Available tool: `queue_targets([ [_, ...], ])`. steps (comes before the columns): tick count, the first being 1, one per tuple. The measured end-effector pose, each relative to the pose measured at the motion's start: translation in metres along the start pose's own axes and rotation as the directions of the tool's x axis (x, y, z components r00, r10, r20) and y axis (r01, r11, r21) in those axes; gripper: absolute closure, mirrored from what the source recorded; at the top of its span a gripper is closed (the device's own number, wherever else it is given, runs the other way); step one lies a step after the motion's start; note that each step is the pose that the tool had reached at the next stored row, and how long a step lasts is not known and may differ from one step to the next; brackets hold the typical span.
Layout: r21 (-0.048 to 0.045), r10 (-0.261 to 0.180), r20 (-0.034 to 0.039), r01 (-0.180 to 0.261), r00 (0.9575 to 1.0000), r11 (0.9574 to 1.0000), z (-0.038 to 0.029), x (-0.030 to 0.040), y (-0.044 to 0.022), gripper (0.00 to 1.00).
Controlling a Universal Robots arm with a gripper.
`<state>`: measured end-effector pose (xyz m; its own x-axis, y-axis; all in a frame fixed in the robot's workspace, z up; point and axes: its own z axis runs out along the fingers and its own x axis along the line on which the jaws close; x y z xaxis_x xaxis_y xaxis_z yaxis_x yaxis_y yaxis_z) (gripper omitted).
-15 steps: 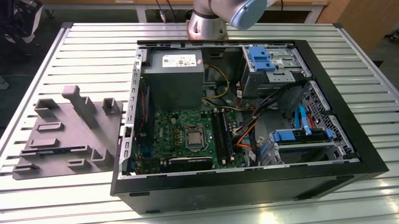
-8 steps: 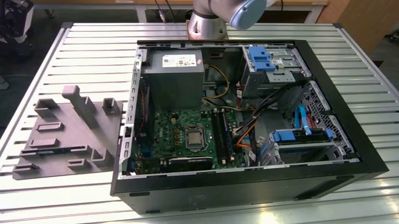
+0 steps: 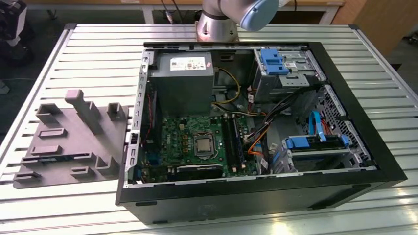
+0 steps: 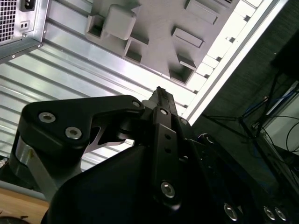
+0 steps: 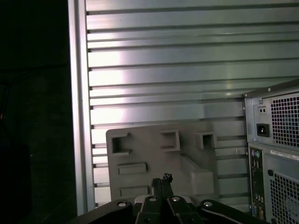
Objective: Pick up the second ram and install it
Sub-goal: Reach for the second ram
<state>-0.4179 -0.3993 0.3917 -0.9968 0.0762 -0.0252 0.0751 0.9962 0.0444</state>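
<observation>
- Lying at 9 o'clock from the open computer case (image 3: 261,198), a grey moulded tray (image 3: 65,142) rests on the slatted table (image 3: 85,54).
- Inside the case, the green board (image 3: 179,134) sits at 6 o'clock from the grey power box (image 3: 181,81).
- The second ram (image 3: 240,147) seems to be the thin dark strip in the long holder on the grey tray; I cannot tell for sure.
- The gripper (image 4: 159,93) (image 5: 162,179) hangs over the tray in both wrist views, its fingers pressed together.
</observation>
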Motion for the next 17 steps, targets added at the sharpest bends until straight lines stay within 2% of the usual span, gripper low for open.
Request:
queue_targets([
  [7,-0.0001,0.0,0.0001,0.0,1.0,1.0,0.003,0.0048,-0.0052,0.89],
  [17,-0.0001,0.0,0.0001,0.0,1.0,1.0,0.0072,0.0043,-0.0207,0.89],
])
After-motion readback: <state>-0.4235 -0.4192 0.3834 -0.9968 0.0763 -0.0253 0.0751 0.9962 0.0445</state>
